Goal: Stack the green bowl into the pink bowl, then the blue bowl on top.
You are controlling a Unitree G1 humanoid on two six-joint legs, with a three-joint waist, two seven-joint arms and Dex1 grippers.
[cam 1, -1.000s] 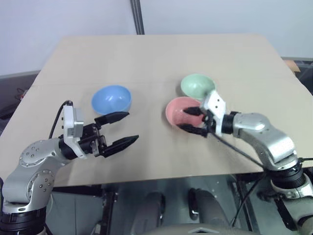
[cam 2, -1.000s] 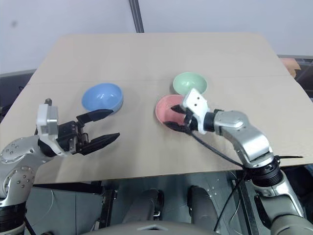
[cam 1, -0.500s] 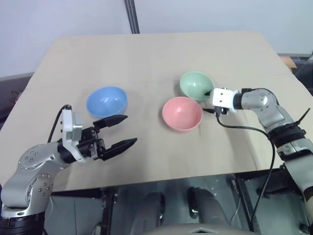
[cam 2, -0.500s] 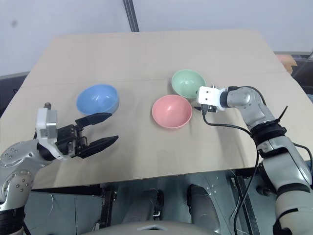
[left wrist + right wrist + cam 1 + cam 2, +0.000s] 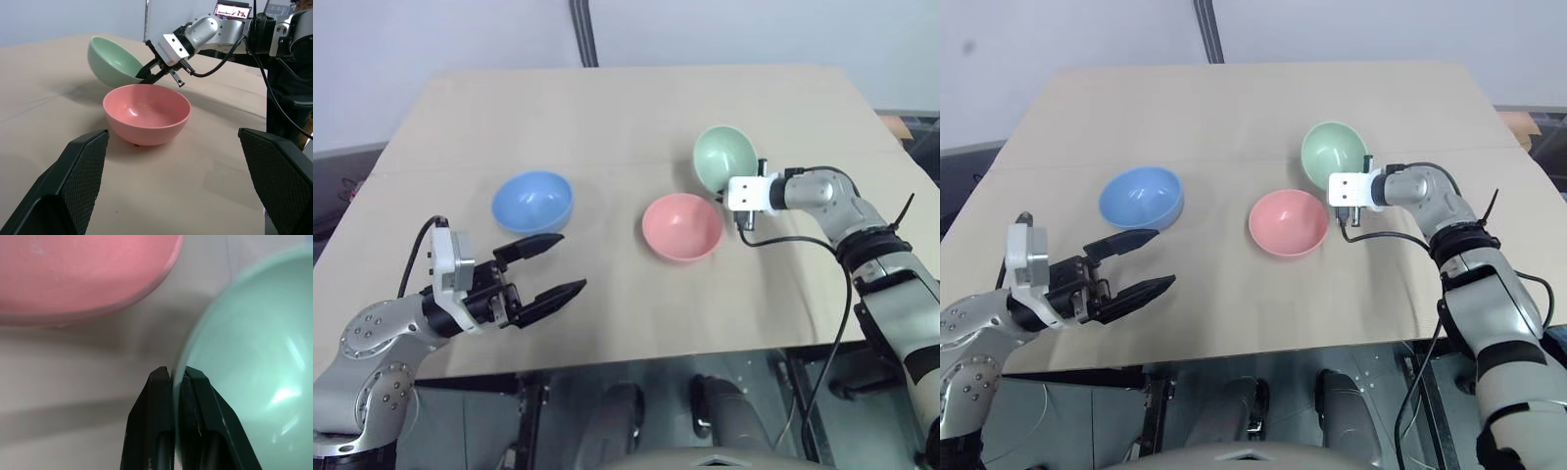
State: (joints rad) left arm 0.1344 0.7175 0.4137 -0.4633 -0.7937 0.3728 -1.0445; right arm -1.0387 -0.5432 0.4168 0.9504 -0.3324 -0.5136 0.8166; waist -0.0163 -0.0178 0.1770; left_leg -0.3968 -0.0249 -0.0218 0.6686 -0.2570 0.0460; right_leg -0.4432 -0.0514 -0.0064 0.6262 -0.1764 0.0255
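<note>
The right hand (image 5: 177, 377) pinches the rim of the tilted green bowl (image 5: 722, 157), beside the pink bowl (image 5: 680, 226).

No legible txt, labels, brands or nos. anywhere. Bowls, worktop and arms carry no markings. A lit screen (image 5: 233, 10) at the far edge of the left wrist view is too small to read.
</note>
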